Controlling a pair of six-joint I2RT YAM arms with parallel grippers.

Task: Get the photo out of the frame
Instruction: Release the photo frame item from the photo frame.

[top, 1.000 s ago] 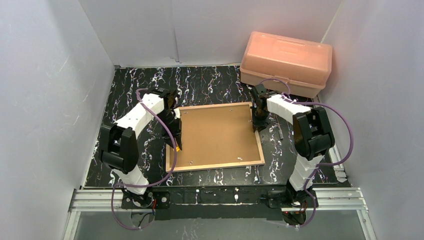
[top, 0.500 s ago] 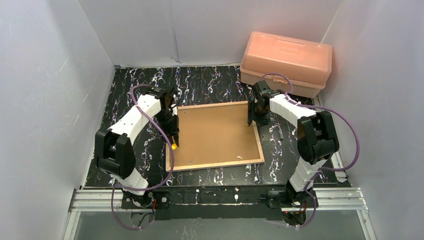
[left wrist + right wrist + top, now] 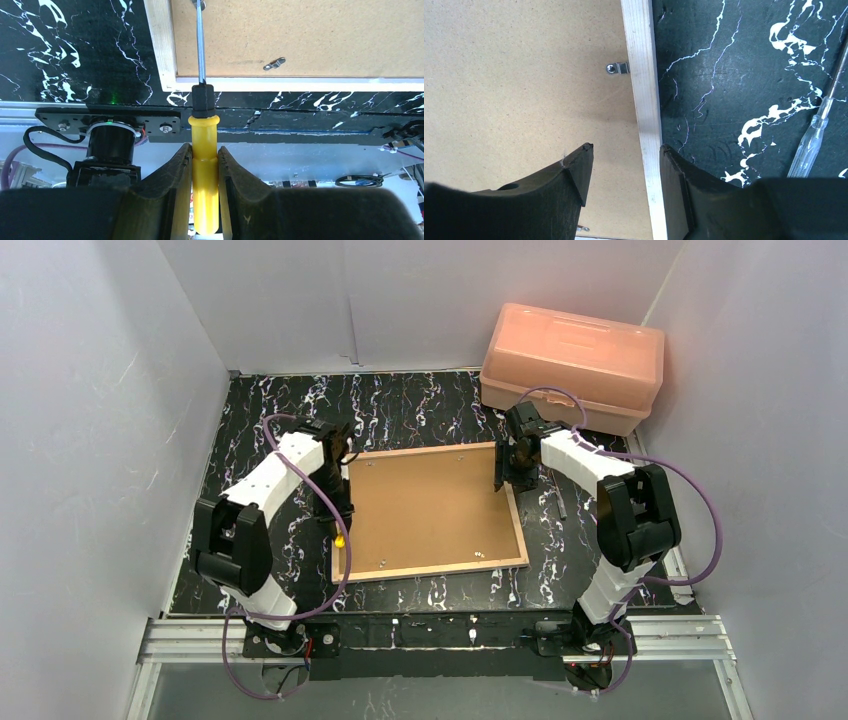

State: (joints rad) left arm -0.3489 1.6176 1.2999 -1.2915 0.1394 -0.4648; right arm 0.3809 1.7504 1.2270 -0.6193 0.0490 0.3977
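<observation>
Currently: frame point(image 3: 432, 569) face-down mid-tabletop point(image 3: 260, 440), brown backing board point(image 3: 430, 502) up; photo out of sight. Left hand point(image 3: 204, 149) clamped on yellow screwdriver point(image 3: 203, 129), shaft over frame's near-left corner. Right hand point(image 3: 626, 147) apart, fingers straddling frame's right wood edge, far end. Pink box point(image 3: 570, 365) far right.

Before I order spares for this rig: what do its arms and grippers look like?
The left arm and right arm match: white angular link shells, bulky black joint housings, a purple cable looping along each. The left gripper and right gripper have dark wedge-shaped fingers tapering to blunt tips. No markings show.
</observation>
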